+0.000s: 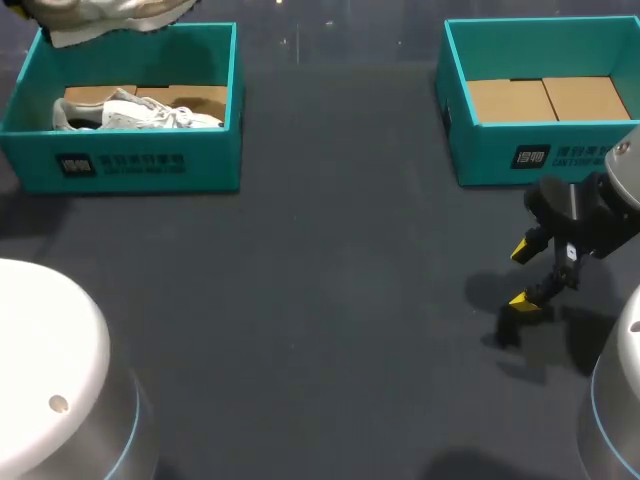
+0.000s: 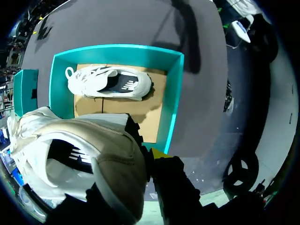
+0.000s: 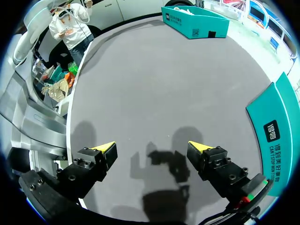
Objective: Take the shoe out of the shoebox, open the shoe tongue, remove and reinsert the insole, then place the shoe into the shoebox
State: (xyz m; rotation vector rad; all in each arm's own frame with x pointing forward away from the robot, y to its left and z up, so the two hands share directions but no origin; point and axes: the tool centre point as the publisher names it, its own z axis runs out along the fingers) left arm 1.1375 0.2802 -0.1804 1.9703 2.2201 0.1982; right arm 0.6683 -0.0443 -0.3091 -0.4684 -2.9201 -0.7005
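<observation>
My left gripper (image 2: 149, 157) is shut on a white and beige shoe (image 2: 79, 159), held high above the left teal shoebox (image 2: 171, 117). Only one yellow tip shows beside the shoe's heel; the other is hidden behind it. In the head view only that shoe's sole (image 1: 100, 20) shows at the far edge, over the left shoebox (image 1: 120, 160). A second white shoe (image 1: 140, 112) lies upright inside this box, also seen as the second shoe (image 2: 110, 83). My right gripper (image 1: 530, 275) hovers low over the table at the right, open and empty, its right gripper (image 3: 152, 147) jaws wide apart.
A second teal box (image 1: 540, 155) stands at the far right with only a cardboard floor inside, just beyond my right gripper; its wall (image 3: 276, 131) shows beside the right fingers. The dark table (image 1: 330, 300) lies bare between the boxes. My arms' white bases (image 1: 50, 370) fill the near corners.
</observation>
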